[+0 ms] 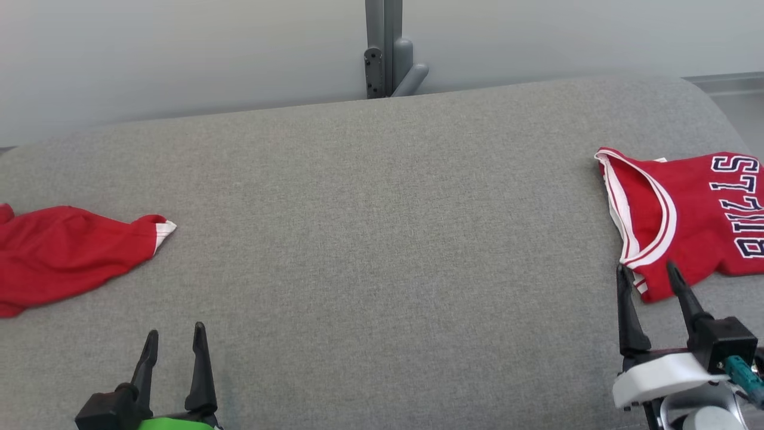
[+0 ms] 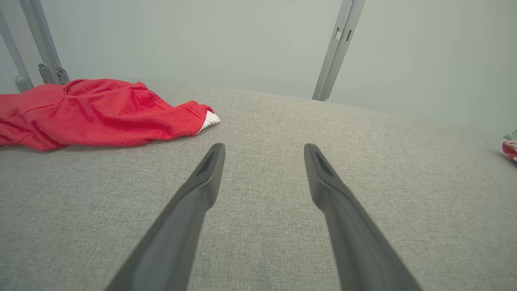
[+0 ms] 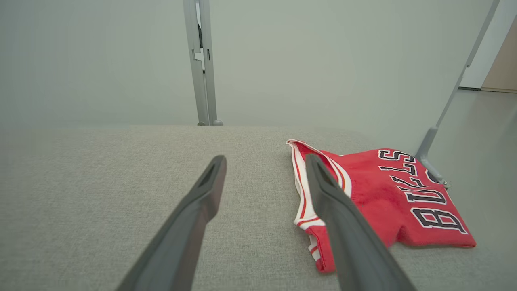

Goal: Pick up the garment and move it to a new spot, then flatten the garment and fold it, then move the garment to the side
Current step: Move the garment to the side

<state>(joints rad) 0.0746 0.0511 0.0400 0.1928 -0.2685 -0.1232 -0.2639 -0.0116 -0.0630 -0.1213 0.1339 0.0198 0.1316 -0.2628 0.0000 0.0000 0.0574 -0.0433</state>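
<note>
While the grey padded table (image 1: 382,239) stretches wide before us, we count two garments on it, well apart: a crumpled red garment (image 1: 65,251) at our far left and a folded red jersey (image 1: 686,221) lettered BULLS at our far right. We count two grippers: the left gripper (image 1: 175,329) points over bare table near the crumpled one, fingers spread and empty; the right gripper (image 1: 647,267), likewise spread and empty, sits at the jersey's near edge
</note>
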